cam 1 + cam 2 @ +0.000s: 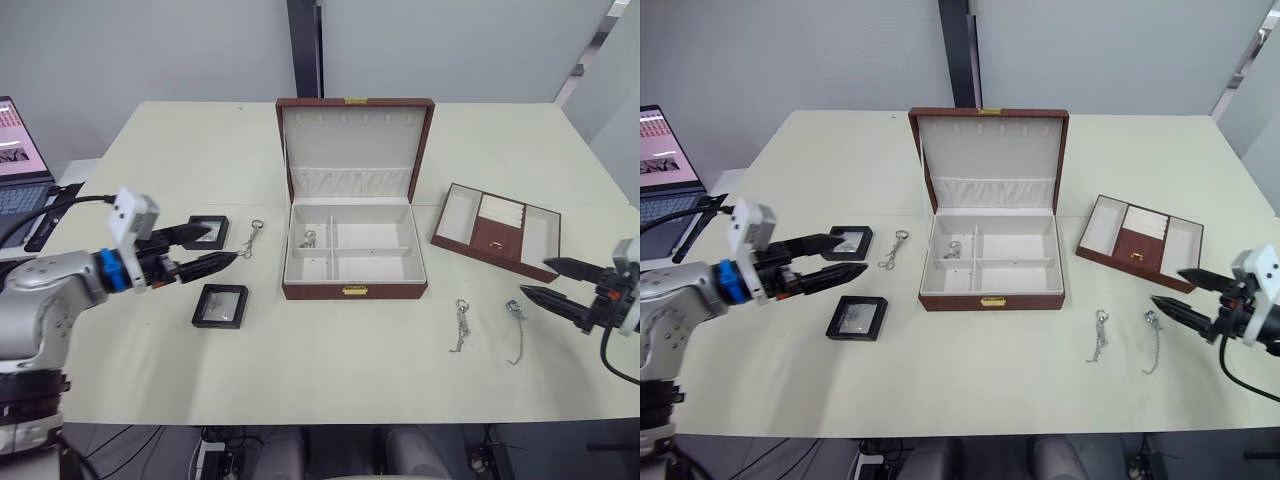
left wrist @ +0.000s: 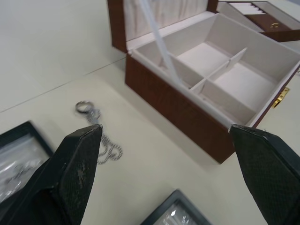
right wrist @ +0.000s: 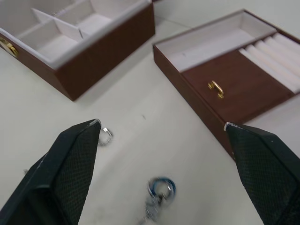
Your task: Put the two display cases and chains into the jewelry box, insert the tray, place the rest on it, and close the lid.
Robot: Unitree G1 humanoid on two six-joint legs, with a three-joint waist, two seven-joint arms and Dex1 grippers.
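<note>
Brown leather jewelry box [image 1: 355, 290] sits open with one chain [image 1: 309, 239] inside. My left gripper [image 1: 212, 250] hovers spread by the chain [image 1: 252, 238] and two display cases [image 1: 220, 306]; right gripper [image 1: 548, 280] spread too. I'd pick that chain next.

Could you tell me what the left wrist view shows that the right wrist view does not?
Left wrist alone: two black display cases, a chain between them and the box, and the open left tool. Right wrist alone: two chains and the open right tool. Both: the open jewelry box, the tray with its gold handle and the table.
</note>
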